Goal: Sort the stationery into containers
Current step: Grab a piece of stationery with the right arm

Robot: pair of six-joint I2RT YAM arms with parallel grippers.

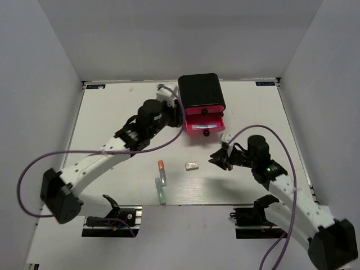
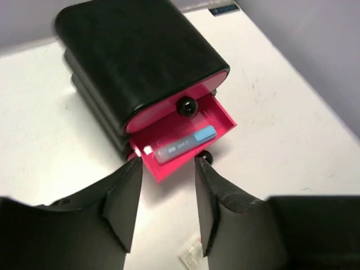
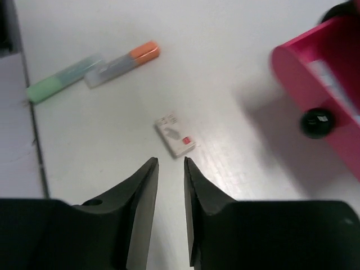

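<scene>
Glossy black cabinet (image 2: 140,50), pink plastic drawer (image 2: 223,120) (shiny knob (image 2: 187,107)), matt table (image 2: 281,140).

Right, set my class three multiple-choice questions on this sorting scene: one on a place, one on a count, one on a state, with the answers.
1. Where is the blue-capped stick?
A. in the pulled-out pink drawer
B. on the table beside the eraser
C. on top of the cabinet

2. How many sticks lie on the table outside the cabinet?
A. none
B. two
C. five

3. The right fingers are:
A. shut on the eraser
B. shut on a drawer knob
C. apart, holding nothing

Answers:
1 A: the left wrist view shows it lying inside the drawer.
2 B: only the orange-capped stick and the green stick lie there, end to end.
3 C: bare table shows between the fingers, and the eraser lies just ahead of them.
</scene>
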